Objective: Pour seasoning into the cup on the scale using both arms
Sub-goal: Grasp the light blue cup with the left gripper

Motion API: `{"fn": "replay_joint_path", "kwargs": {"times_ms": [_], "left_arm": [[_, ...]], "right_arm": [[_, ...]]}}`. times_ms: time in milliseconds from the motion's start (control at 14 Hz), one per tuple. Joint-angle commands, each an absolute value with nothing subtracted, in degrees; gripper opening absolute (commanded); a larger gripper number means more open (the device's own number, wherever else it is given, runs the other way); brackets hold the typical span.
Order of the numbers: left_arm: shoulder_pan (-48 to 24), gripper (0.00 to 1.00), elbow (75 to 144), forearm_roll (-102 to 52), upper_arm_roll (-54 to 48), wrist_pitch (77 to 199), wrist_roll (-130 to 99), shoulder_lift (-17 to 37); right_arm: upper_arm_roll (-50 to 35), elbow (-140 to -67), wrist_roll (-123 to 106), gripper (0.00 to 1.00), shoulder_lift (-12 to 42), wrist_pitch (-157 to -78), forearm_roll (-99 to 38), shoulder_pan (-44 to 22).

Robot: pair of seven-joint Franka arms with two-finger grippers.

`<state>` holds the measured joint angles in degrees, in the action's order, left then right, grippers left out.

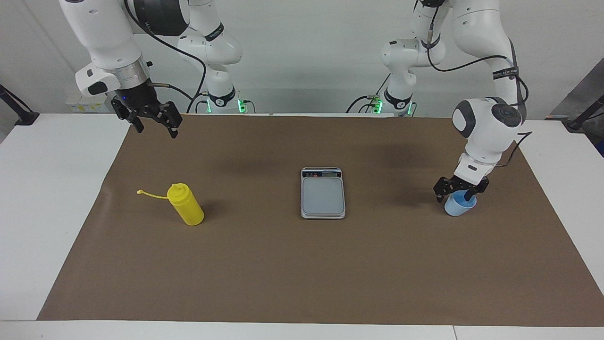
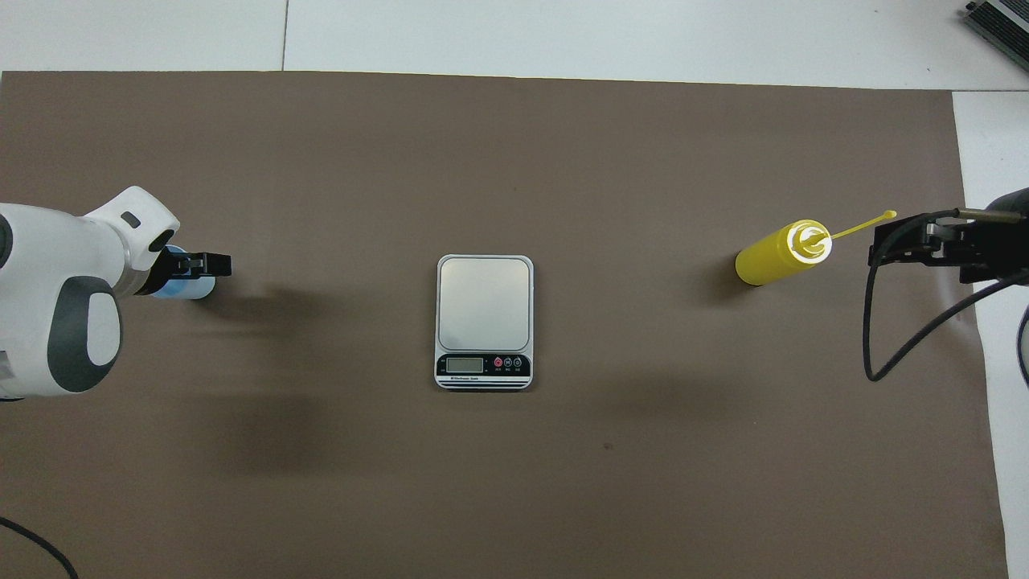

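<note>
The brown mat covered most of the white table and gave the three task items one flat working surface. The left arm had reached out to its own end of the mat, with the left gripper low over the rim of the light-blue cup; its jaws stood wide open, straddling the cup's wall without gripping it, which looked like the set-up for a pinch on the cup wall so the cup could be carried to the scale. The right arm waited, with the right gripper raised over the mat's edge, jaws also spread wide and empty, well apart from the bottle below them. The silver-grey kitchen scale sat at the mat's middle, between the two sets of jaws and well clear of both, its weighing plate bare and its display strip turned toward the robots. The yellow squeeze bottle stood upright toward the right arm's end, uncapped, its tethered cap strap trailing out sideways, seemingly placed where the right jaws could drop onto it.
</note>
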<state>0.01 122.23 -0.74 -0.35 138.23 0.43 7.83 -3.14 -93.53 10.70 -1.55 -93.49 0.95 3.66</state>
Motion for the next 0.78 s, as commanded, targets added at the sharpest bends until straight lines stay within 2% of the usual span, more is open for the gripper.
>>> {"fn": "replay_joint_path", "kwargs": {"times_ms": [0,214,356,713], "left_arm": [[-0.9,1.00,122.8,-0.5,0.3,139.7,-0.2,7.9],[-0.9,1.00,122.8,-0.6,0.3,139.7,0.0,8.1],[-0.9,0.88,122.8,-0.6,0.3,140.0,0.0,8.6],[-0.9,0.48,122.7,-0.6,0.3,140.2,0.3,9.0]], "right_arm": [[-3.0,-94.9,9.3,1.00,-2.8,-93.4,0.8,4.1],[-3.0,-94.9,9.3,1.00,-2.8,-93.4,0.8,4.2],[-3.0,-94.9,9.3,1.00,-2.8,-93.4,0.8,4.2],[-3.0,-94.9,9.2,1.00,-2.8,-93.4,0.8,4.8]]}}
